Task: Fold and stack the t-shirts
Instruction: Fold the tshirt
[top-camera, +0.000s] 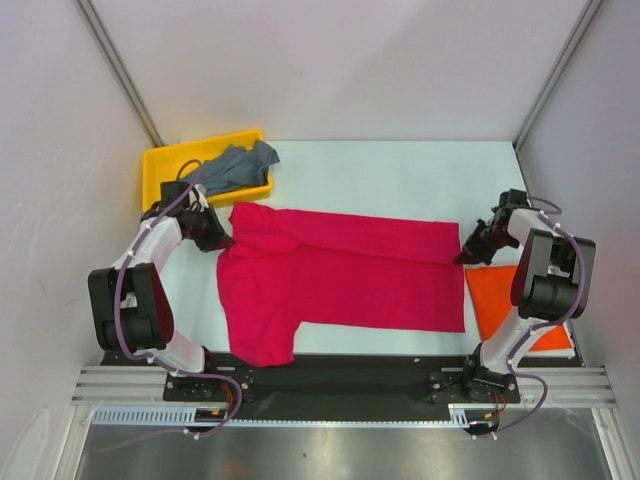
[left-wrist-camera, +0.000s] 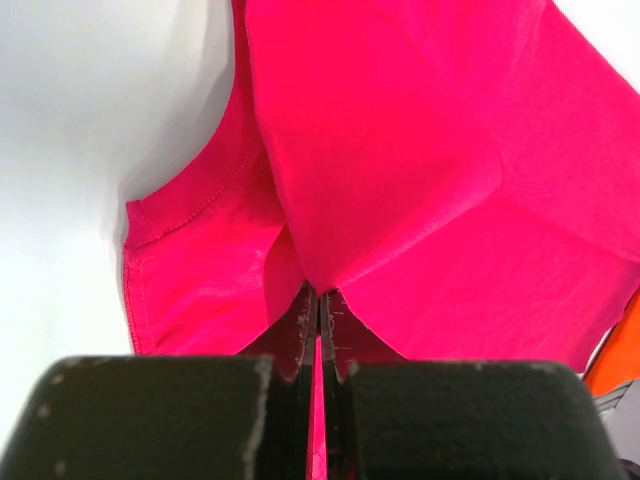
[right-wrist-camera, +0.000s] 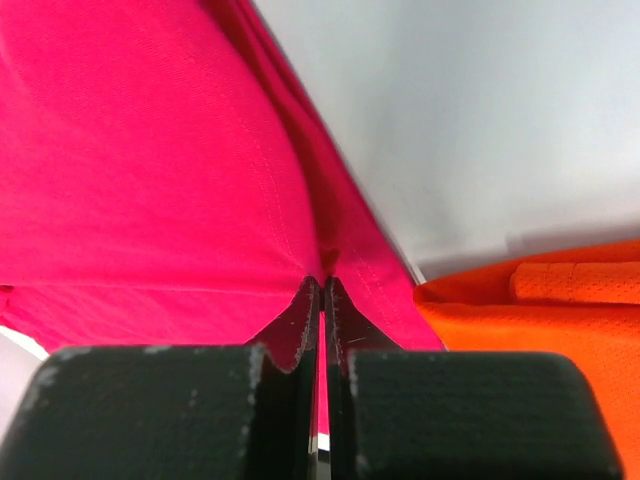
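The crimson-pink t-shirt (top-camera: 340, 275) lies spread across the middle of the table (top-camera: 400, 170), with 1 sleeve reaching toward the near edge. The left gripper (top-camera: 218, 238) is clamped on its shoulder end and the right gripper (top-camera: 466, 255) on its far hem corner (both jaws pinched tight on cloth). The orange-red t-shirt (top-camera: 497, 295) lies folded just beside its hem. The grey-blue t-shirt (top-camera: 232, 165) sits bunched in the yellow tray (top-camera: 160, 165).

No text, label, brand, number or sign can be read anywhere; the pink shirt (top-camera: 340, 280), orange shirt (top-camera: 492, 300), grey shirt (top-camera: 235, 165) and yellow tray (top-camera: 158, 170) are all plain.
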